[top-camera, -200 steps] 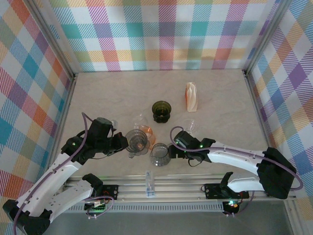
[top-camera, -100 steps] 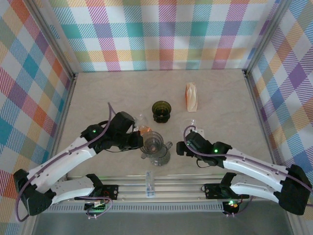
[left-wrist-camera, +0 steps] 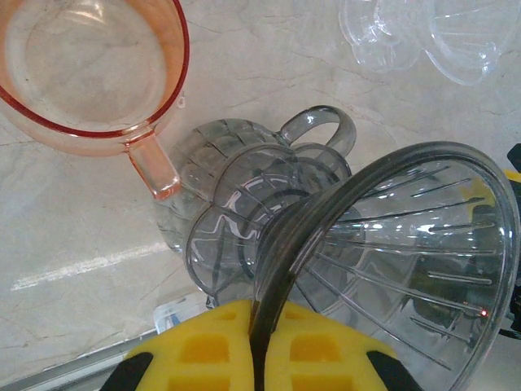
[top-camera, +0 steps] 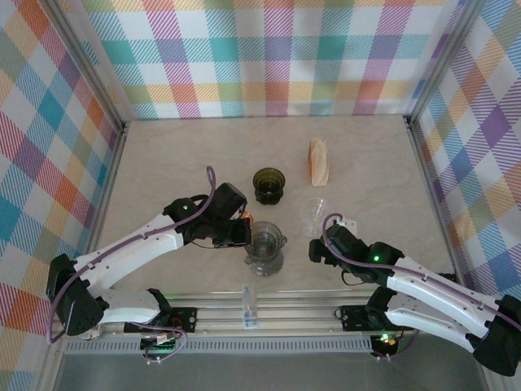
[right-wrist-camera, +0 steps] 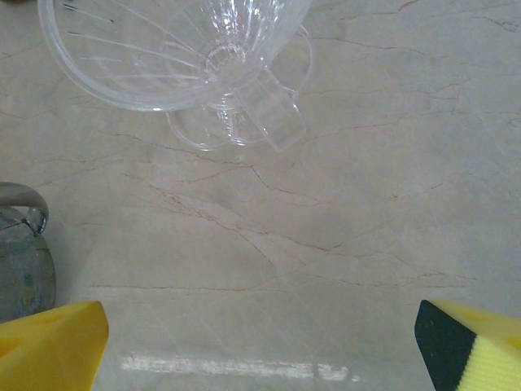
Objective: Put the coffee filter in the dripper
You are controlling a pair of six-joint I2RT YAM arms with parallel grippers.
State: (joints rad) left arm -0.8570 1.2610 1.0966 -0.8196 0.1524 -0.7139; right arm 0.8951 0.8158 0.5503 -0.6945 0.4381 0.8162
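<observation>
The coffee filter (top-camera: 319, 160), a beige paper wedge, stands at the back right of the table, apart from both arms. My left gripper (top-camera: 243, 232) (left-wrist-camera: 264, 316) is shut on the rim of a smoked grey dripper (top-camera: 265, 238) (left-wrist-camera: 391, 252). It holds the dripper tilted over a grey glass server (top-camera: 265, 261) (left-wrist-camera: 236, 204) with a looped handle. My right gripper (top-camera: 314, 249) (right-wrist-camera: 260, 350) stands open to the right of the server, over bare tabletop. Its yellow fingers (right-wrist-camera: 50, 342) have nothing between them.
A clear dripper (top-camera: 314, 208) (right-wrist-camera: 175, 53) (left-wrist-camera: 423, 32) sits just beyond the right gripper. A dark green dripper (top-camera: 268, 184) stands behind the server. A pink cup (top-camera: 247, 217) (left-wrist-camera: 89, 69) lies close beside the left gripper. Plaid walls enclose three sides.
The left arm has carried the grey dripper rightward until it is over the server. The right gripper has drawn back to the right, still wide open.
</observation>
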